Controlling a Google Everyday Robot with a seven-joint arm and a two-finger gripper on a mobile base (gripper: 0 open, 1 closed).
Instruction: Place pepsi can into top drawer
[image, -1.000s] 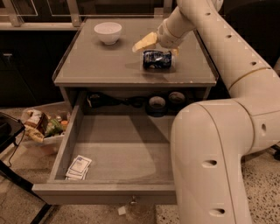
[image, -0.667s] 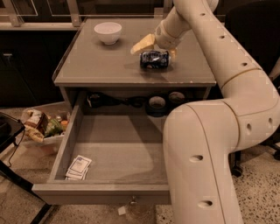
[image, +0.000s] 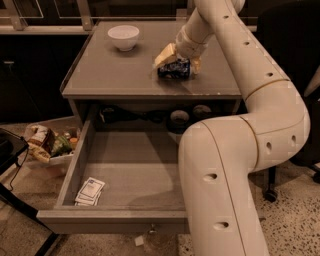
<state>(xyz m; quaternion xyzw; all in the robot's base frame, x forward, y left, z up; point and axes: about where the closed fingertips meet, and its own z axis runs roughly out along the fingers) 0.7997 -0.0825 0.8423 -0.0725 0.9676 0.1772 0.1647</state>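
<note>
Camera view: gripper (image: 179, 59) on tabletop (image: 120, 70), fingers (image: 165, 53) wide astride one pepsi can (image: 174, 69); one top drawer (image: 112, 221) open.

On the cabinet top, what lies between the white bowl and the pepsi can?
Nothing: the camera view shows only bare grey top between the white bowl and the pepsi can. The claw sits at the can.

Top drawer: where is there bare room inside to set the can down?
The top drawer is bare from the paper packets in its front-left corner across to the robot arm, which hides its right side. The gripper is at the pepsi can on the tabletop.
</note>
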